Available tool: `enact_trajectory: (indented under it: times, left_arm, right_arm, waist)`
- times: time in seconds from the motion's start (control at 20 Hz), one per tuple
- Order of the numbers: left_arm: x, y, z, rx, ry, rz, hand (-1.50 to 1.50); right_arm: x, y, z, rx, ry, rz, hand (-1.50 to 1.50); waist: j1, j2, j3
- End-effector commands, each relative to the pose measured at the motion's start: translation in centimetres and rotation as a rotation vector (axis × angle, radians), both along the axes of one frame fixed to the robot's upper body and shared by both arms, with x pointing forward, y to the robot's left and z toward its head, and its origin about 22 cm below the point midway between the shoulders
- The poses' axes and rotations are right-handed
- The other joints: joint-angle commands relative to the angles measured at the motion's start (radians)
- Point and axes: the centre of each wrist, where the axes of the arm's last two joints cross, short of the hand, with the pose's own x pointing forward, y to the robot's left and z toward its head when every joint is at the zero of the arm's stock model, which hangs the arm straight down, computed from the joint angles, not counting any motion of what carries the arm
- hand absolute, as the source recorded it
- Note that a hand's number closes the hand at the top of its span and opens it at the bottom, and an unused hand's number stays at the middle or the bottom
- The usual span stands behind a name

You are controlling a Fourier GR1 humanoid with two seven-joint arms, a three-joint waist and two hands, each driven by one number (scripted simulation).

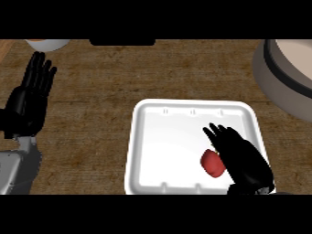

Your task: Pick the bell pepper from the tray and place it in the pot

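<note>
One wooden desk (118, 82) fills the head view, its brown grain running under everything else. Next in size is the white tray (165, 137), a rounded rectangle lying toward the desk's near edge, a little right of the middle, with small notches along its far and near rims. The pot (287, 87) stands at the far right corner of the desk, close to the tray's far right corner; only part of it shows, a grey wall with a dark rim band and a pale inside, the rest cut off by the right edge.

The left robot hand (30, 98) rests over the left side of the desk, well apart from the tray, its black fingers straight and pointing toward the far edge, with nothing in it. Its grey forearm comes in from the near left corner.

The right robot hand (243, 157) is over the tray's near right part, fingers extended and only slightly bent, pointing toward the far left. It holds nothing.

The bell pepper (212, 163), red and small, lies on the tray's floor near the near rim, just beside the right robot hand on its left side; whether the two touch cannot be told.

A pale round object (48, 44) shows partly at the far left edge.
</note>
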Motion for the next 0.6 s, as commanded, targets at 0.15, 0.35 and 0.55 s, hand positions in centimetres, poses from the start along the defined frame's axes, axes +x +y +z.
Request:
enact_trajectory:
  times: [0.15, 0.35, 0.55]
  left_arm:
    - [0.5, -0.9, 0.0, 0.001, -0.004, -0.012, 0.00]
    - [-0.1, -0.3, 1.3, 0.011, -0.011, -0.008, 0.00]
    - [0.4, -0.5, 1.0, -0.004, -0.002, 0.002, 0.00]
  right_arm:
    - [1.8, 0.8, -3.0, 0.004, -0.003, 0.007, -1.50]
    - [2.5, 2.1, -4.7, 0.002, 0.016, 0.035, -1.50]
    - [0.3, 2.0, -6.5, 0.023, 0.039, 0.029, -1.50]
  waist:
    - [0.000, 0.000, 0.000]
    - [0.003, 0.000, 0.000]
    - [0.000, 0.000, 0.000]
